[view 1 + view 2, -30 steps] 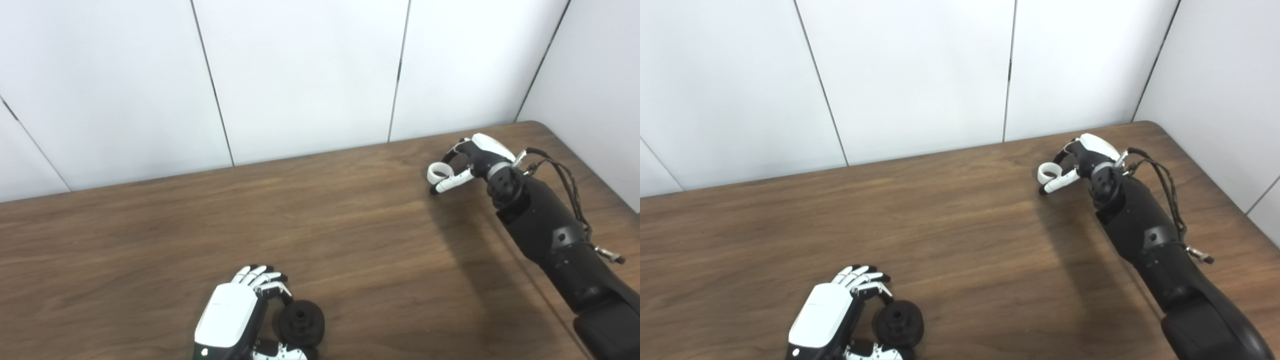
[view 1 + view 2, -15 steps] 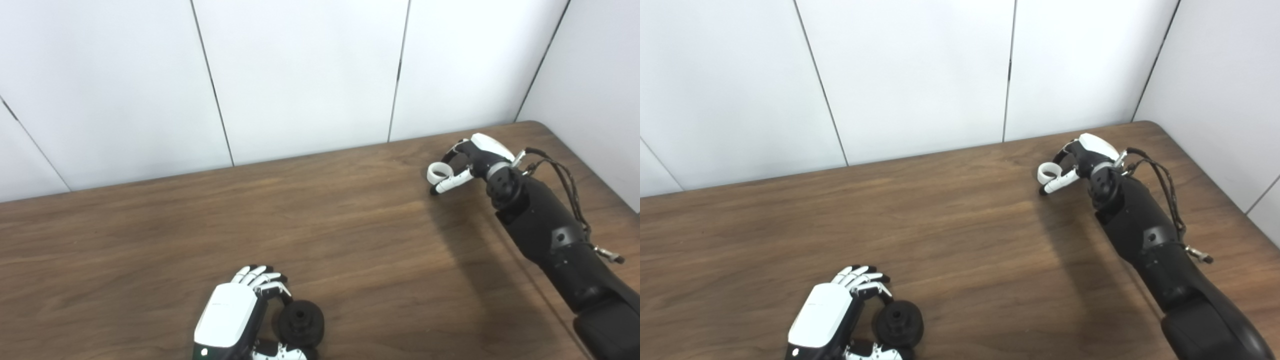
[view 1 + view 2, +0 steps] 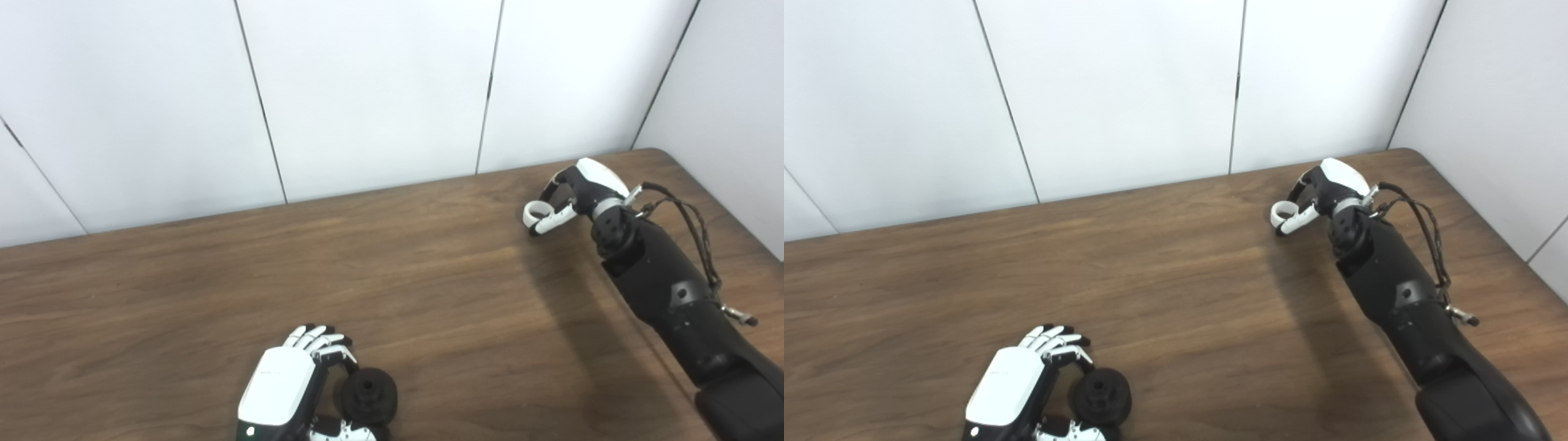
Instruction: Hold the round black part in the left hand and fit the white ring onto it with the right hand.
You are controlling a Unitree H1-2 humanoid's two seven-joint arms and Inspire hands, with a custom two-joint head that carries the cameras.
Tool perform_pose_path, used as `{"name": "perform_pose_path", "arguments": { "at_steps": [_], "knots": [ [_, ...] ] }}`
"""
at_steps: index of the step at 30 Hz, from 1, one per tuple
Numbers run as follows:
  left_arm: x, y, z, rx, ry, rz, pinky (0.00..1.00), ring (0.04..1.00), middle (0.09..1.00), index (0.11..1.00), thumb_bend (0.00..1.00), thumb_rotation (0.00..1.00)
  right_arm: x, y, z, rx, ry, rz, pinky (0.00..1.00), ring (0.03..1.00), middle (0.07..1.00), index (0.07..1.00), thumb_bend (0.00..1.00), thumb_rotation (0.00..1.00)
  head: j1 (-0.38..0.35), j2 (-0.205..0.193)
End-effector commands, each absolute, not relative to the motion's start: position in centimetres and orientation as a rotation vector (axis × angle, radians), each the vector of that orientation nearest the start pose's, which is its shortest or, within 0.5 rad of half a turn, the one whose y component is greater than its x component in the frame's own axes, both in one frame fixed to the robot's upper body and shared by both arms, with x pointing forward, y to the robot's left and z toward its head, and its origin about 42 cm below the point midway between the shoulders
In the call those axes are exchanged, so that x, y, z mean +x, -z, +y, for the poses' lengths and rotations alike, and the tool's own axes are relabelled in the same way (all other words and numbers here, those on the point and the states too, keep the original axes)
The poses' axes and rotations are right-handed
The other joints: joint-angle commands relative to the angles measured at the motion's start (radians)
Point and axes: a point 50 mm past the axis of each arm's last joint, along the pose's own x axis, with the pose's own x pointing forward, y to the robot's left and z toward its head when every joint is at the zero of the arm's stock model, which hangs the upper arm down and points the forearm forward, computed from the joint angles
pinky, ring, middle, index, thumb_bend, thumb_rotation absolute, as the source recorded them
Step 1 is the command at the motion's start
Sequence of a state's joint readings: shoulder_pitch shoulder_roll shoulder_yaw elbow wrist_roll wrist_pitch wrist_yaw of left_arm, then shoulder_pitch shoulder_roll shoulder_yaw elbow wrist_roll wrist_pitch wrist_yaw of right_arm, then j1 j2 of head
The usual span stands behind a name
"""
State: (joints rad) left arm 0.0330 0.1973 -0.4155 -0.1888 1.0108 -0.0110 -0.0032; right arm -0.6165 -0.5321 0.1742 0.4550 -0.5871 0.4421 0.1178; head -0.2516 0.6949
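Partly cropped left hand — thumb partly in view below.

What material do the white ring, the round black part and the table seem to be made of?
White ring: probably smooth plastic; even white, thin wall.
Round black part: matte black, no glints; likely rubber or plastic, cannot tell which.
Table: brown wood grain with a soft sheen; solid wood or printed laminate, the look leaves it open.
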Motion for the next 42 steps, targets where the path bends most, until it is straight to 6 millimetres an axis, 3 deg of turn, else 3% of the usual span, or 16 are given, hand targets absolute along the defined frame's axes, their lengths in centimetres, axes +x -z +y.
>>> {"name": "perform_pose_path", "arguments": {
  "at_steps": [1, 10, 14, 18, 22, 29, 32, 36, 42],
  "knots": [
    [24.4, -12.2, 16.3, 1.166, 0.333, -0.305, 0.91, 0.862, 0.769, 0.486, 0.52, 0.05, 47.1, -24.5, -37.5, -1.147, 0.217, 0.218, 0.92, 0.986, 0.856, 0.484, 0.52, 0.13, 0.001, 0.001],
    [24.4, -12.3, 16.2, 1.165, 0.332, -0.306, 0.90, 0.861, 0.768, 0.486, 0.52, 0.05, 47.0, -24.4, -37.2, -1.140, 0.211, 0.220, 0.89, 0.979, 0.868, 0.485, 0.52, 0.13, 0.004, 0.003],
    [24.4, -12.3, 16.1, 1.166, 0.334, -0.304, 0.91, 0.860, 0.768, 0.486, 0.52, 0.05, 46.7, -25.2, -37.0, -1.124, 0.187, 0.193, 0.87, 0.927, 0.819, 0.485, 0.52, 0.13, 0.009, 0.004],
    [24.4, -12.3, 16.0, 1.167, 0.336, -0.303, 0.91, 0.860, 0.769, 0.486, 0.52, 0.05, 46.0, -26.0, -36.5, -1.131, 0.140, 0.149, 0.97, 0.937, 0.819, 0.485, 0.52, 0.13, 0.017, 0.009],
    [24.3, -12.4, 15.9, 1.163, 0.337, -0.304, 0.90, 0.858, 0.767, 0.485, 0.52, 0.05, 45.0, -27.0, -35.6, -1.134, 0.091, 0.122, 0.99, 0.934, 0.813, 0.485, 0.52, 0.13, 0.024, 0.011],
    [24.2, -12.4, 15.6, 1.163, 0.336, -0.297, 0.91, 0.860, 0.767, 0.485, 0.52, 0.05, 42.4, -29.5, -32.4, -1.154, -0.036, 0.033, 0.98, 0.938, 0.839, 0.485, 0.52, 0.13, 0.049, 0.023],
    [24.2, -12.4, 15.4, 1.164, 0.336, -0.293, 0.92, 0.861, 0.767, 0.485, 0.52, 0.05, 41.0, -30.4, -30.6, -1.167, -0.105, -0.017, 0.91, 0.914, 0.828, 0.484, 0.52, 0.13, 0.059, 0.028],
    [24.1, -12.5, 15.1, 1.164, 0.337, -0.293, 0.92, 0.865, 0.769, 0.485, 0.52, 0.05, 39.4, -31.2, -28.5, -1.156, -0.196, -0.053, 0.91, 0.956, 0.842, 0.484, 0.52, 0.13, 0.076, 0.037],
    [24.1, -12.4, 14.5, 1.171, 0.336, -0.290, 0.93, 0.869, 0.773, 0.486, 0.52, 0.05, 36.5, -32.2, -25.3, -1.169, -0.299, -0.112, 0.89, 0.943, 0.845, 0.484, 0.52, 0.13, 0.123, 0.051]
  ]
}}
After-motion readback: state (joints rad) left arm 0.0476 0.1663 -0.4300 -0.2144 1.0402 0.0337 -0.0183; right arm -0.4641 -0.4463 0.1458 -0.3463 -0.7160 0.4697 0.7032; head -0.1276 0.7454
